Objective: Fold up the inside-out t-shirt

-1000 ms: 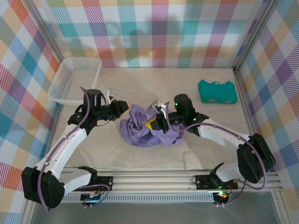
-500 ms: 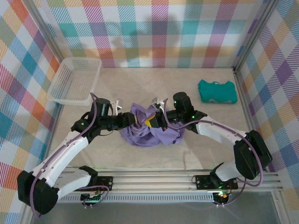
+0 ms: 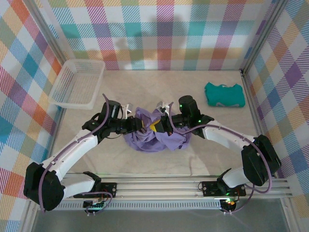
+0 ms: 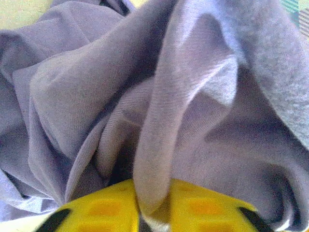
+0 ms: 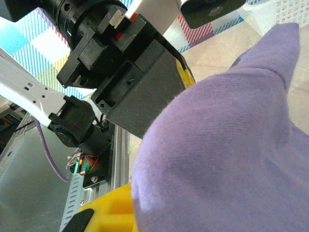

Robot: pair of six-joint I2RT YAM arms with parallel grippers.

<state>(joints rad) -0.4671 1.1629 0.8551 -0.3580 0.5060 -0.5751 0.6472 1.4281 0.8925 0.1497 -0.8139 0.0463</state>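
Observation:
The inside-out t-shirt (image 3: 145, 139) lies as a crumpled lavender heap at the table's middle. My left gripper (image 3: 140, 125) has pushed into its left side. In the left wrist view its yellow fingers (image 4: 101, 210) are closing on a narrow upright fold of the t-shirt (image 4: 193, 96). My right gripper (image 3: 155, 126) sits in the heap's top from the right, close to the left one. In the right wrist view the t-shirt (image 5: 227, 145) drapes over its yellow finger (image 5: 108, 212) and hides the jaws. The left gripper's dark body (image 5: 135, 92) is right in front of it.
A white mesh basket (image 3: 77, 83) stands at the back left. A folded teal garment (image 3: 224, 94) lies at the back right. The metal rail (image 3: 159, 186) with both arm bases runs along the near edge. Plaid walls close in the table.
My left arm has reached right into the shirt and its jaws are closing on a fold. The right gripper has hardly moved and stays in the cloth.

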